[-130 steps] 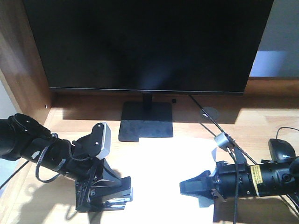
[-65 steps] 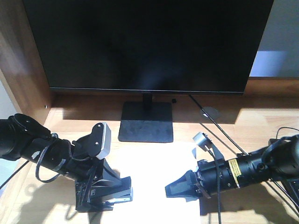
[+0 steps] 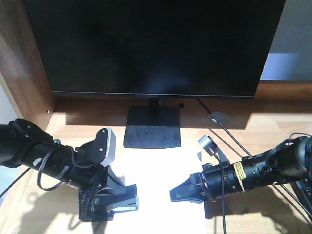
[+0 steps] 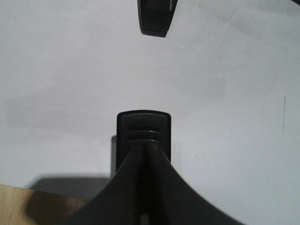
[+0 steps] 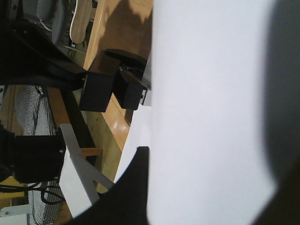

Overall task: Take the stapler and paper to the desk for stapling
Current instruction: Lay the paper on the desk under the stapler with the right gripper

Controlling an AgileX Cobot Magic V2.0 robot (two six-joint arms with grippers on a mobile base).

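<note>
While the stapler (image 3: 126, 202) is clamped by the left gripper (image 3: 114, 200) at the paper's (image 3: 156, 170) edge, the right gripper is closed.

Black monitor (image 3: 153, 46), square stand base (image 3: 152, 127), black cable (image 3: 224, 129)

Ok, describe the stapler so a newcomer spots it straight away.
Below the big black monitor, a white paper sheet lies on the light wooden desk. At its left edge, gripped by the left end effector, is the black wedge-shaped stapler, with bare metal along its base.
</note>
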